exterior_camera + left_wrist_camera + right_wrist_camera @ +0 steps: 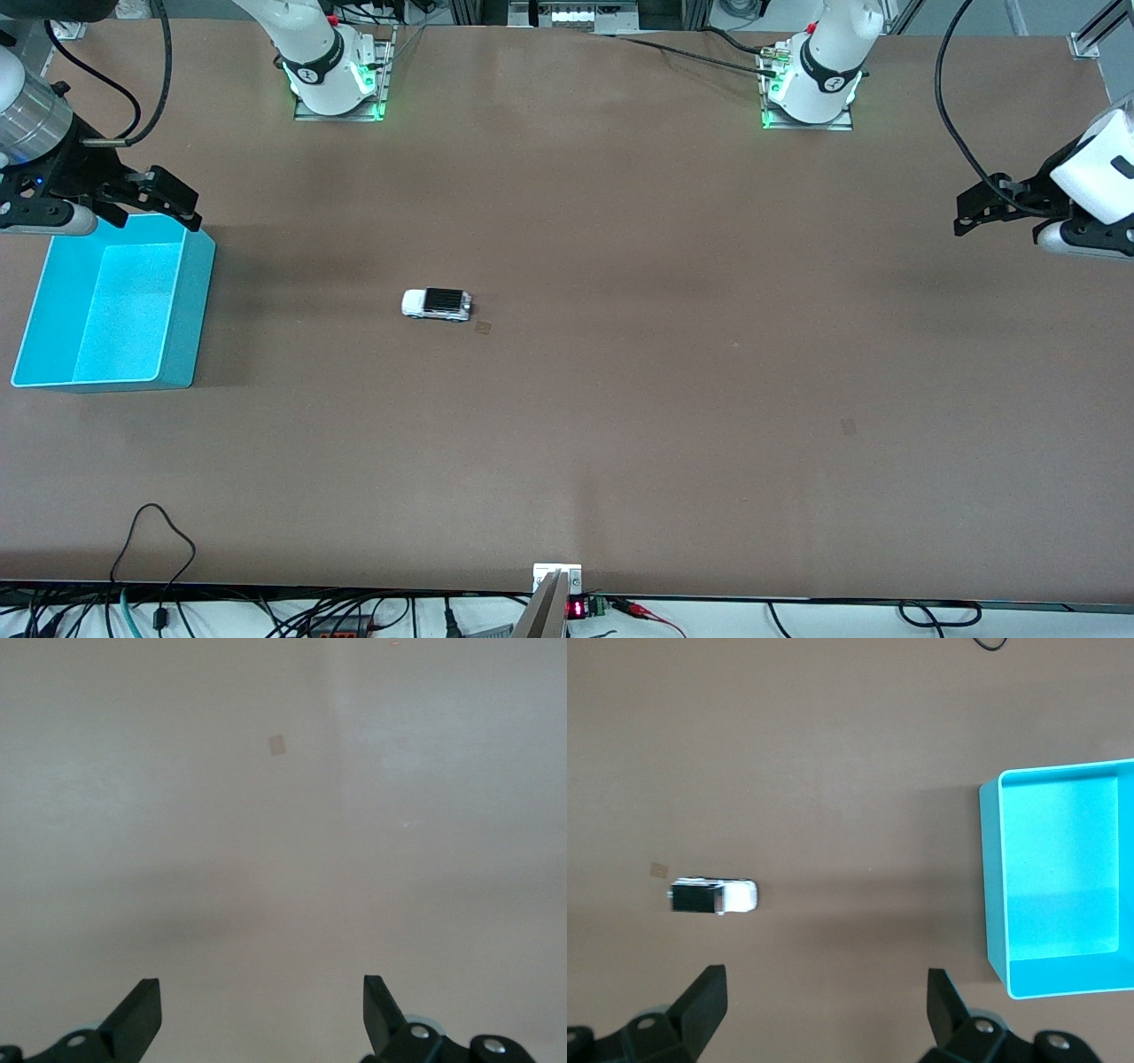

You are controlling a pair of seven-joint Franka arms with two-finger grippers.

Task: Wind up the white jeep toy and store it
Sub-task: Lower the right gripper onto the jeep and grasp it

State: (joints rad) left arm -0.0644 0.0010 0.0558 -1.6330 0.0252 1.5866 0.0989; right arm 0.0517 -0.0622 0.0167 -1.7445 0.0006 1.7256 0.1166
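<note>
The white jeep toy (436,304) stands on the brown table near its middle, somewhat toward the right arm's end, its black rear roof showing. It also shows in the right wrist view (713,896). My right gripper (168,199) is open and empty, up over the edge of the cyan bin (188,310) that is farthest from the front camera. In its own view the right gripper (826,1005) has its fingers wide apart over bare table. My left gripper (974,208) is open and empty, up over the left arm's end of the table. The left gripper (261,1010) sees only bare table.
The cyan bin (990,886) is empty and stands at the right arm's end of the table. A small tan patch (483,327) lies just beside the jeep, and another (849,426) lies nearer the front camera. Cables hang at the table's front edge.
</note>
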